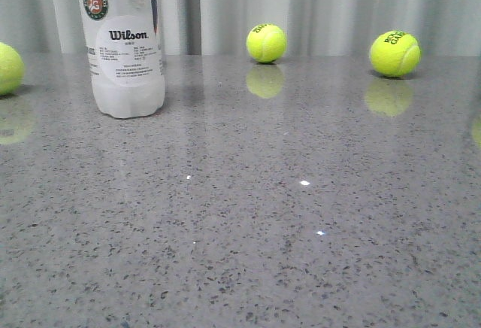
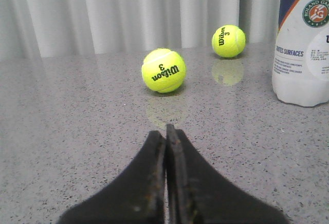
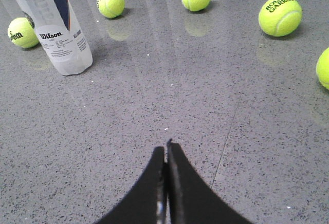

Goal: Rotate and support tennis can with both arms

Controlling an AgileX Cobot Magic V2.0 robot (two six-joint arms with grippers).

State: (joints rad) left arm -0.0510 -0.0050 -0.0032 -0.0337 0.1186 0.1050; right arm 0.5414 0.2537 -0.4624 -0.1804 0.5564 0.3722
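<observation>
Nothing is done yet. The tennis can (image 1: 126, 50) stands alone on the bench (image 1: 248, 230). Left gripper (image 2: 166, 131) and right gripper (image 3: 166, 149) are pressed closed, holding nothing.

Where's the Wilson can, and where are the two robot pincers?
tennis can (image 1: 128, 57), front view, on its white label.
left end effector (image 2: 166, 131), left wrist view, at the closed fingertips.
right end effector (image 3: 166, 149), right wrist view, at the closed fingertips.
</observation>
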